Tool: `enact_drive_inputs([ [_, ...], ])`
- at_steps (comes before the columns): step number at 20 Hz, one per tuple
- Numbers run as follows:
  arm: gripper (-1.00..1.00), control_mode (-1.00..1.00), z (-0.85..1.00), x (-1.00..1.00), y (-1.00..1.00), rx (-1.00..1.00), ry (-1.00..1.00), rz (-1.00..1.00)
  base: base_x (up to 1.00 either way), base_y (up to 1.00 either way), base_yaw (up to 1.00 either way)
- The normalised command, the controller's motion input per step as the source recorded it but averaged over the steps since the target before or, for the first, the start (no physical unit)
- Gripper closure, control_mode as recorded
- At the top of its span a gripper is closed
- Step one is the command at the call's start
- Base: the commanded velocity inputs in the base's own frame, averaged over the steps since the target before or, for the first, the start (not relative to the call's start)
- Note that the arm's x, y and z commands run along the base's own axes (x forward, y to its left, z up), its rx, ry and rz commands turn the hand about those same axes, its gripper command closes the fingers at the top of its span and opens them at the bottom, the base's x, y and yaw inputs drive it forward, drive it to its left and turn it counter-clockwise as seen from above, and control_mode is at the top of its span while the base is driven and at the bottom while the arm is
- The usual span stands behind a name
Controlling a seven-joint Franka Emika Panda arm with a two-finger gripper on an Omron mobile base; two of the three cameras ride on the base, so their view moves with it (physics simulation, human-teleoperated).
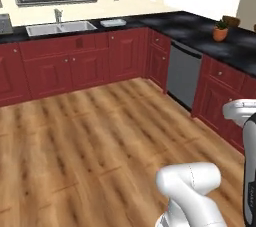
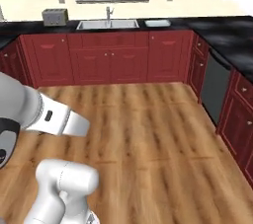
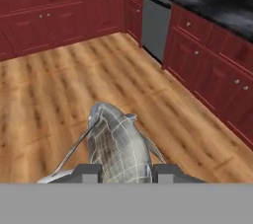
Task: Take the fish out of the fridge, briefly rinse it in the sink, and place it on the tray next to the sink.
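Gripper [image 3: 122, 172] jaws clamp the grey-silver fish [image 3: 116, 144] as we see it in the hand view, above the wooden floor [image 3: 59, 99]; the sink [image 2: 107, 23] and tray [image 2: 157, 22] lie far ahead on the black counter [image 2: 212, 24].

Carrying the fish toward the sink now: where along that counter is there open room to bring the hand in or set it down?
Bare black counter lies right of the tray, toward the corner, and between toaster and sink. The tray itself looks bare. Tightest is around the faucet. The gripper holds the fish.
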Motion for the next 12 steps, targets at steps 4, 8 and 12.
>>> enact_drive_inputs([
  [4, 1.00, 1.00, 0.00, 0.00, 0.00, 0.00, 0.00, 0.00, 1.00, 0.28, 0.25],
  [8, 1.00, 1.00, 0.00, 0.00, 0.00, 0.00, 0.00, 0.00, 1.00, 0.28, 0.20],
  [12, 1.00, 1.00, 0.00, 0.00, 0.00, 0.00, 0.00, 0.00, 1.00, 0.13, 0.08],
])
